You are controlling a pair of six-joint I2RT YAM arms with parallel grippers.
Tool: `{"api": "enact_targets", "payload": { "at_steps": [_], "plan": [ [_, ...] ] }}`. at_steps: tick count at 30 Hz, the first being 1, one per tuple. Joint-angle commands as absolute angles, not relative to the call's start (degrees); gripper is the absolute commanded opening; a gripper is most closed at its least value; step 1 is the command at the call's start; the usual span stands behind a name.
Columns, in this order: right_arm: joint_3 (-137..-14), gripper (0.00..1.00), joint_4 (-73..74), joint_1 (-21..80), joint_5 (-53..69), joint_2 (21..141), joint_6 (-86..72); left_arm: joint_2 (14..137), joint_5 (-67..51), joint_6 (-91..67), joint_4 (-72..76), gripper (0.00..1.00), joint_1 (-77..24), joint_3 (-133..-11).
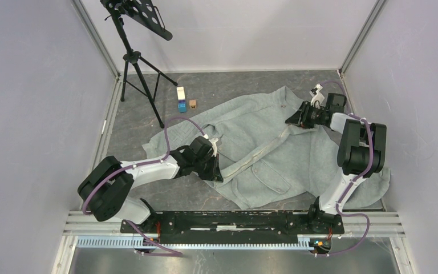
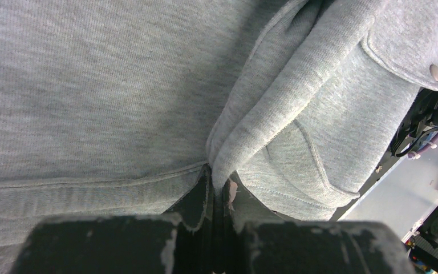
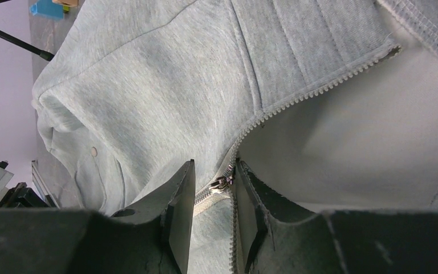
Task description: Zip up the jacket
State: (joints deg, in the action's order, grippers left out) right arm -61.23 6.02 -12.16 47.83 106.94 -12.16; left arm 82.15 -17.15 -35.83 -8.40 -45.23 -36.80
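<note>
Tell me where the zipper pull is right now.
In the right wrist view the zipper pull sits low and central between the open fingers of the right gripper, near the collar end of the jacket.

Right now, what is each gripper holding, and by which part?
Left gripper pinches the jacket at its hem; right gripper straddles the zipper pull, unclamped.
</note>
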Motion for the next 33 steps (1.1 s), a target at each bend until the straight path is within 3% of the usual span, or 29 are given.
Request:
{"api": "enact_targets", "payload": {
  "at_steps": [1, 7, 14, 33],
  "plan": [
    [-60.6, 0.37, 5.0, -12.4, 49.6, 106.4, -11.5, 81.9, -19.7, -34.3, -8.4, 0.02, -45.3, -36.8],
    [-60.6, 0.24, 6.4, -12.4, 48.2, 106.5, -10.4, 82.2, -19.9, -34.2, -8.4, 0.02, -45.3, -36.9],
    [-62.6, 0.0, 7.3, -12.5, 45.0, 105.6, -10.2, 82.4, -19.6, -34.3, -8.5, 0.02, -45.3, -36.8],
    [-64.3, 0.0, -7.0, -15.5, 28.3, 100.9, -19.4, 76.0, -10.9, -33.5, -12.4, 0.02, -45.3, -32.4]
  ]
}}
